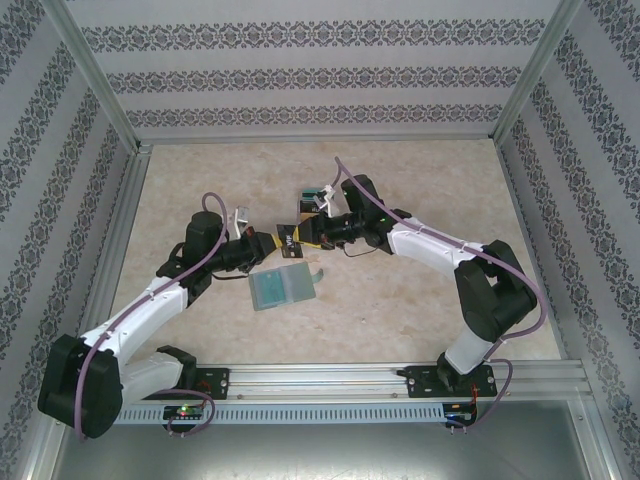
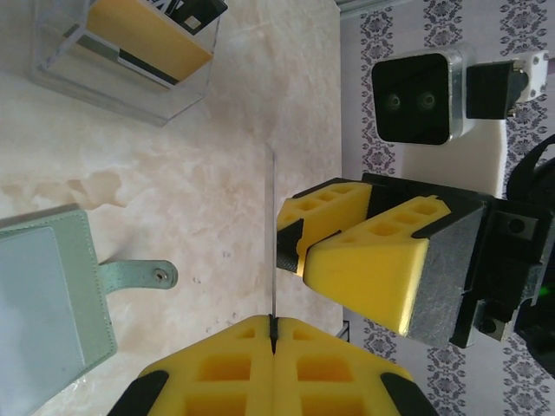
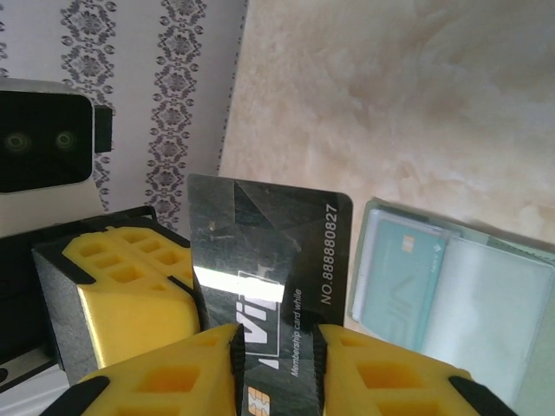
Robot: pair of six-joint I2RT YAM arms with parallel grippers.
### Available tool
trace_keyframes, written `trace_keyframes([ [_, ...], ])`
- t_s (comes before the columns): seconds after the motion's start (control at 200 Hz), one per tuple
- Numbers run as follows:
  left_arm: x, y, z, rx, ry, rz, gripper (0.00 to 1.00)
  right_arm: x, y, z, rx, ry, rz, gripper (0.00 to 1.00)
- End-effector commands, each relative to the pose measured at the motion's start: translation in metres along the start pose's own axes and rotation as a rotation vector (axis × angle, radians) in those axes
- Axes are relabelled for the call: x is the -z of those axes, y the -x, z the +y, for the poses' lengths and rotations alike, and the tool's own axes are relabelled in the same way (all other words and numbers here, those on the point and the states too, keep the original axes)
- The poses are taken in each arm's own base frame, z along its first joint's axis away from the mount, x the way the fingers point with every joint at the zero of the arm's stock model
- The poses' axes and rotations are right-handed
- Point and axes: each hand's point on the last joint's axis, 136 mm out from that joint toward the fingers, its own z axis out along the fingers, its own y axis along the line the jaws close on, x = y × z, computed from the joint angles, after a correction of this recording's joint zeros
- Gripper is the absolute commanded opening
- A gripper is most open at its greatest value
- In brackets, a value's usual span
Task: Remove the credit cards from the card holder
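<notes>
The 1 card holder (image 1: 281,289) lies nearest the near edge of the bench (image 1: 420,310), about midway along it. It is opened flat with its pockets facing up. Its long axis runs roughly along that edge, and its tab (image 2: 139,276) points toward the right edge. 1 teal card (image 3: 397,269) sits in 1 of its pockets.

Just beyond the holder and lifted clear of the bench, my left gripper (image 2: 272,328) is pinched tight on 1 long side of the black card (image 3: 269,260). The card's long axis runs across the line from my left fingers to my right ones, roughly front to back. I cannot tell whether it sits level or tilted.

My right gripper (image 3: 277,342) has its fingers (image 2: 334,212) slightly parted with nothing between them. Their tips are at the card's printed face, touching it or all but.

Farther back, toward the middle of the bench, stands 1 clear stand (image 2: 130,82). It holds 1 orange card (image 2: 147,35) and at least 1 dark card (image 2: 195,10), and is well apart from the holder.
</notes>
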Motion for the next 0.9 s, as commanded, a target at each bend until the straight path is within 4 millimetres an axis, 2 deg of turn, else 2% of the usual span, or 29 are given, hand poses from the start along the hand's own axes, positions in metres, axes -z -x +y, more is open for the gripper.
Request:
trace_keyframes([
  [0.0,0.004,0.013,-0.024,-0.029,-0.088,-0.029,0.00,0.000,0.004,0.006,-0.004,0.061,0.001,0.30],
  [0.27,0.004,0.014,-0.020,-0.023,-0.077,-0.033,0.00,0.010,0.010,-0.013,-0.042,0.024,-0.041,0.31],
  [0.625,0.002,0.013,-0.017,-0.008,-0.088,-0.029,0.00,0.005,0.009,0.007,-0.035,0.150,-0.008,0.28],
  [0.894,0.001,0.014,-0.018,-0.004,-0.097,-0.033,0.00,0.001,0.003,0.006,-0.044,0.167,0.019,0.23],
])
